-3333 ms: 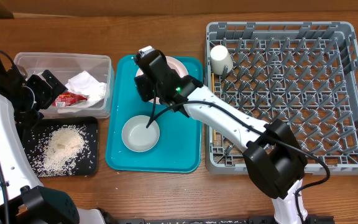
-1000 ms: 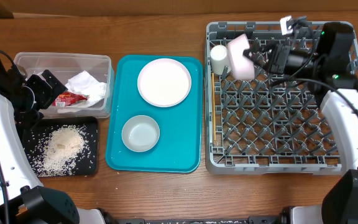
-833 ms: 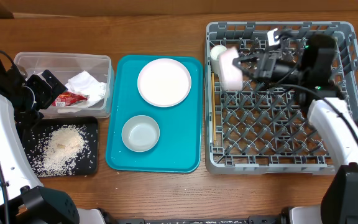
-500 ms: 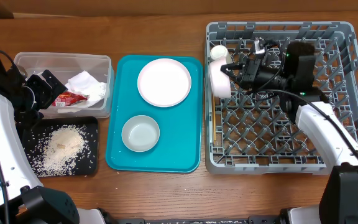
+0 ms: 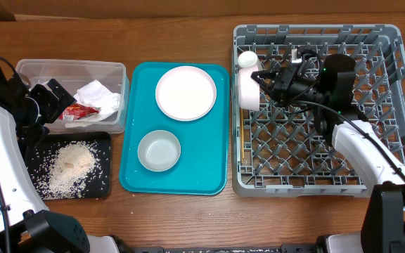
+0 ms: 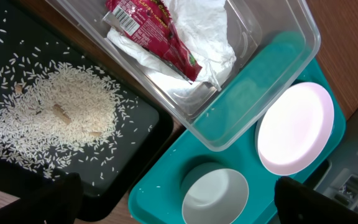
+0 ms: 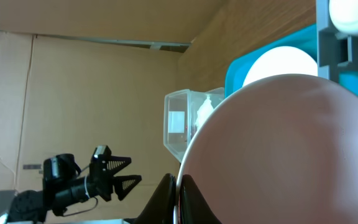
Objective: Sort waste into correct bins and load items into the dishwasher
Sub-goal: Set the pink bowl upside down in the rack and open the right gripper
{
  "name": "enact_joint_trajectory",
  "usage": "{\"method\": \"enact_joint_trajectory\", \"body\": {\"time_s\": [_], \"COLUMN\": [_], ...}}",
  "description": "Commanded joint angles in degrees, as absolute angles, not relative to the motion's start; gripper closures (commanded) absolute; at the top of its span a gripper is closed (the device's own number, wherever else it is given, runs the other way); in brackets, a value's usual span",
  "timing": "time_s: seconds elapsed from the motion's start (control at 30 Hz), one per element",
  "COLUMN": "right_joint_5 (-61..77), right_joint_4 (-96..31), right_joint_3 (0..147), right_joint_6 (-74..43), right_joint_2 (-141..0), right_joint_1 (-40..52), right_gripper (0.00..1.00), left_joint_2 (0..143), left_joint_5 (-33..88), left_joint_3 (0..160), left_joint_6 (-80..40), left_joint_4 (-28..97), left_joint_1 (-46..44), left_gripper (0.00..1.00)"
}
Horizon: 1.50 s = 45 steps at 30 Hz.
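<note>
Right gripper [image 5: 264, 83] is clamped on the rim of a bowl [image 5: 248, 93]. The bowl is held on edge at the left side of the rack [image 5: 308, 184], just beside the cup [image 5: 247, 60]; can't tell if it touches the pegs. Plate [image 5: 185, 93] and second bowl [image 5: 159, 150] sit on the teal tray [image 5: 202, 165]. Left gripper [image 5: 44, 104] has its fingers apart, over where tub [image 5: 72, 65] meets black tray [image 5: 103, 144]. Napkin [image 5: 97, 95] and wrapper [image 5: 79, 110] are in the tub, rice [image 5: 69, 165] on the black tray.

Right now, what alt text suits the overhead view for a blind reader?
The right gripper holds a pale bowl on edge in the grey dish rack, beside a white cup. A teal tray carries a plate and second bowl; a clear tub holds napkin and wrapper, a black tray rice.
</note>
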<state>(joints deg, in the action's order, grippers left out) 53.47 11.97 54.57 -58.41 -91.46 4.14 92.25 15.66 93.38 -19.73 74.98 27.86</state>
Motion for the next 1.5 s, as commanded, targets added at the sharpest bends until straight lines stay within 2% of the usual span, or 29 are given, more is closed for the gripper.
{"method": "enact_joint_trajectory", "body": {"time_s": [0.0, 0.33, 0.47, 0.7, 0.97, 1.07, 1.17, 1.37, 1.47], "right_joint_5": [50.76, 49.39, 51.16, 51.29, 51.09, 50.98, 50.13, 43.77, 37.15], "right_joint_4": [12.36, 12.12, 11.14, 8.49, 5.06, 4.14, 3.62, -12.73, -27.31], "right_joint_3": [52.51, 50.3, 50.3, 50.3, 50.3, 50.33, 51.07, 60.84, 69.67], "right_joint_6": [-60.9, -53.8, -48.71, -45.08, -40.16, -37.39, -36.73, -28.75, -21.96], "right_joint_2": [-91.66, -91.64, -91.64, -91.64, -91.61, -91.61, -91.61, -91.18, -91.18], "right_joint_1": [4.89, 3.66, 2.28, -0.89, -3.99, -4.01, -4.27, -3.99, -1.28], "right_gripper": [0.96, 0.95, 0.82, 0.71, 0.63, 0.57, 0.56, 0.57, 0.65], "left_joint_2": [91.81, 91.81, 91.81, 91.81, 91.81, 91.81, 91.81, 91.81, 91.81], "left_joint_5": [15.46, 15.44, 15.46, 15.46, 15.44, 15.44, 15.44, 15.44, 15.44], "left_joint_3": [94.54, 94.54, 94.54, 94.54, 94.54, 94.54, 94.54, 94.54, 94.54], "left_joint_6": [-20.34, -20.34, -20.34, -20.34, -20.34, -20.34, -20.34, -20.34, -20.34], "left_joint_4": [74.74, 74.74, 74.74, 74.74, 74.74, 74.74, 74.74, 74.74, 74.74], "left_joint_1": [28.05, 28.05, 28.05, 28.05, 28.05, 28.05, 28.05, 28.05, 28.05], "left_gripper": [0.0, 0.0, 0.0, 0.0, 0.0, 0.0, 0.0, 0.0, 0.0]}}
